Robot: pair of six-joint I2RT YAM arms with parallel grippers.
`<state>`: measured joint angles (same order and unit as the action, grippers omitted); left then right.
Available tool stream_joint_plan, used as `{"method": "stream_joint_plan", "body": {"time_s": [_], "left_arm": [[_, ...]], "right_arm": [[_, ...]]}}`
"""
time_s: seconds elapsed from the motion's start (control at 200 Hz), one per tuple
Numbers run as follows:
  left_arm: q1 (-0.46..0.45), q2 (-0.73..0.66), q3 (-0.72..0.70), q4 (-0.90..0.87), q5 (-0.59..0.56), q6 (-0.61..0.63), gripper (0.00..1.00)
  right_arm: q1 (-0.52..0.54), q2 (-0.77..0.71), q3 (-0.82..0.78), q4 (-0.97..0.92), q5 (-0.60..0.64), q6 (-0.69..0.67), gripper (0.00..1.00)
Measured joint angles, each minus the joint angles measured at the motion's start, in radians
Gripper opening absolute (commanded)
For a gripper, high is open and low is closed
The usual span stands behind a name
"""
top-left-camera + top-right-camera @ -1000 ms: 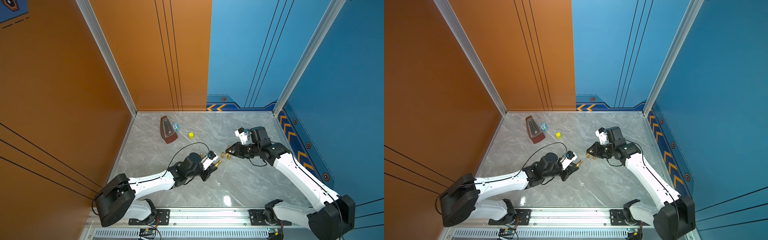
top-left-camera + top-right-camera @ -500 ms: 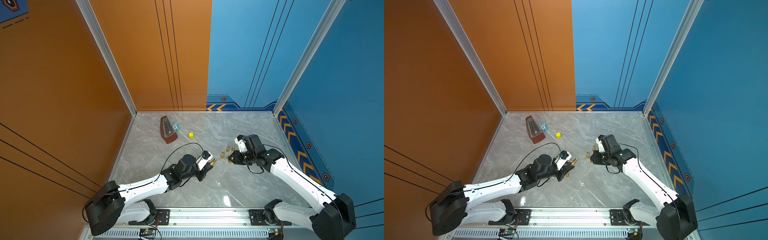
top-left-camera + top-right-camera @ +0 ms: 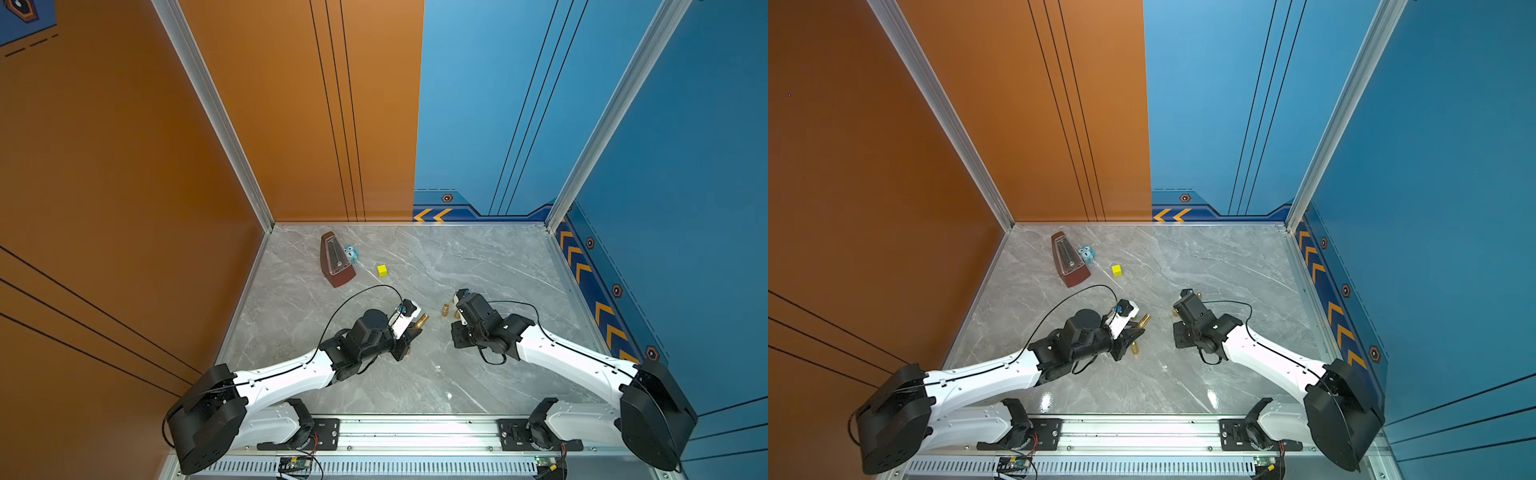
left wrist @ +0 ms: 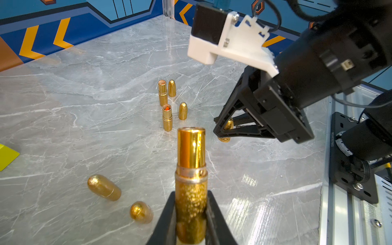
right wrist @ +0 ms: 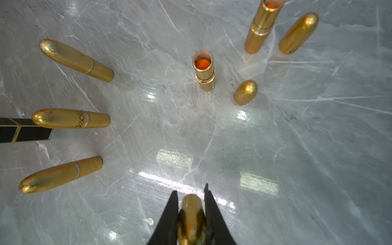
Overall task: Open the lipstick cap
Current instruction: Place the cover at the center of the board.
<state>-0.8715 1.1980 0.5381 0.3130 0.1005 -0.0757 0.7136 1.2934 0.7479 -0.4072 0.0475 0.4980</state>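
Cap removal looks done for the piece in hand. On one side, the left gripper (image 4: 191,193) is clamped narrow on the glittered base of a shiny gold cylindrical lipstick tube (image 4: 191,152), whose mouth is bare with no cap on it. In a top view the tube (image 3: 422,320) sits in the lower middle of the frame, held clear of the grey marbled tabletop (image 3: 478,257). On the other side, the right gripper (image 5: 191,196) is pinched tight on a rounded gold bullet-shaped cap (image 5: 191,214), apart from the tube.

Two more opened gold lipsticks (image 5: 204,72), orange stick showing, stand on the tabletop, each with a loose gold cap (image 5: 245,92) beside it. Three closed gold lipsticks (image 5: 70,122) sit near a black box with gold lines (image 5: 25,132).

Judgement: this lipstick is open. What is left is setting tube and cap down, plus the three closed ones if the task covers them.

Writing: the middle closed lipstick carries dark script across its seam, roughly "deol", and the rest curves out of sight. No other label is legible.
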Motion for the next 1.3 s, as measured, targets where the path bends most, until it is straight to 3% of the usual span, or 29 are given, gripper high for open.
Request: {"method": "stream_joint_plan", "body": {"time_s": [0.565,1.301], "left_arm": [[0.001,-0.022,-0.016,0.000,-0.034,-0.001,0.00],[0.010,-0.022,-0.020,0.000,-0.034,-0.004,0.00]], "right_arm": [[0.017,0.235,-0.001,0.196,0.062,-0.016,0.17],[0.037,0.287,0.008,0.279,0.116,-0.063,0.22]]}}
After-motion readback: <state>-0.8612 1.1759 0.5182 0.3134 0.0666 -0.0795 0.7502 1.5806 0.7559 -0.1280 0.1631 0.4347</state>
